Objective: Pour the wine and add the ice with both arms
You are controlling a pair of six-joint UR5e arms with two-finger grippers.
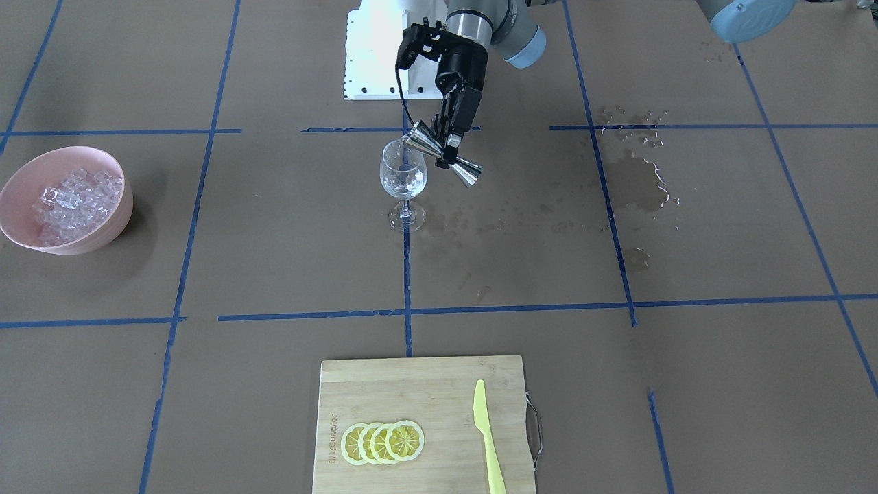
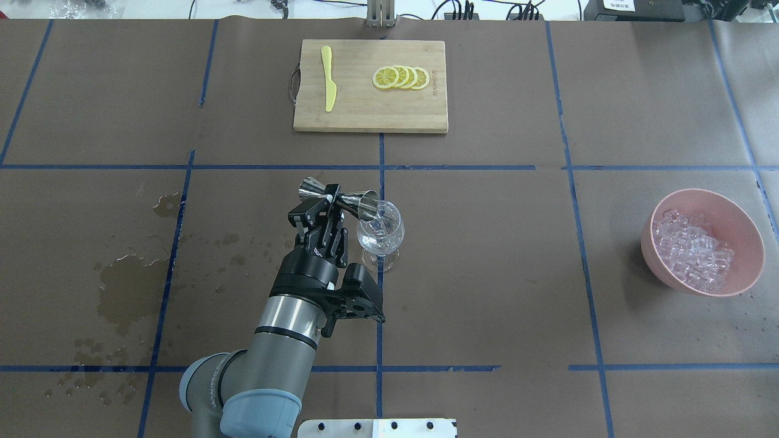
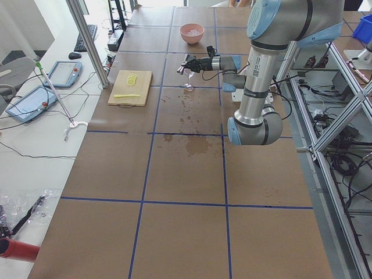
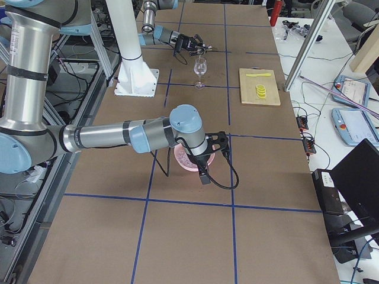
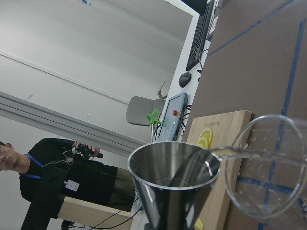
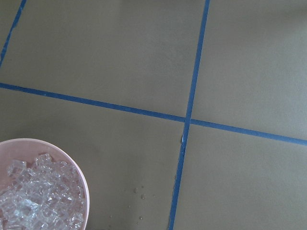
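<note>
My left gripper (image 1: 449, 147) is shut on the waist of a steel jigger (image 1: 442, 152), tipped with its lip over the rim of a clear wine glass (image 1: 403, 175) that stands mid-table. It also shows from overhead (image 2: 331, 201). In the left wrist view a thin, nearly colourless stream of wine (image 5: 230, 152) runs from the jigger (image 5: 175, 175) into the glass (image 5: 268, 167). The ice (image 1: 72, 199) is heaped in a pink bowl (image 1: 20, 171). My right gripper (image 4: 207, 160) hangs by the bowl and shows only in the exterior right view; I cannot tell whether it is open or shut.
A wooden cutting board (image 1: 411, 391) holds lemon slices (image 1: 382, 441) and a yellow knife (image 1: 488, 439) on the far side from the robot. Wet stains (image 2: 128, 292) mark the paper on my left side. The white base block (image 1: 374, 62) stands behind the glass.
</note>
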